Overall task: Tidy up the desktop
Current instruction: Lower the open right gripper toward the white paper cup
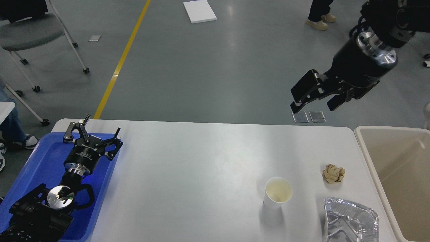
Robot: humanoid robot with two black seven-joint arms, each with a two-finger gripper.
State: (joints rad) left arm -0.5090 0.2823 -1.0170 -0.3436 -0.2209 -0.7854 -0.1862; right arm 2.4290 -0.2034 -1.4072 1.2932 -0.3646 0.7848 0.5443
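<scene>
The white desktop (201, 174) fills the middle of the head view. On its right part stand a white paper cup (278, 192), a crumpled brown paper ball (333, 173) and a crushed foil tray (350, 220) at the front edge. My right gripper (314, 105) is open and empty, held high above the far right edge of the desktop, well above the paper ball. My left gripper (94, 129) is open and empty, resting over the blue tray (43, 164) at the left end.
A beige bin (399, 181) stands against the desktop's right end. Beyond the table are a grey floor with a yellow line (121, 60), rolling chairs (30, 37) at the far left, and a person's feet (317, 22) at the back.
</scene>
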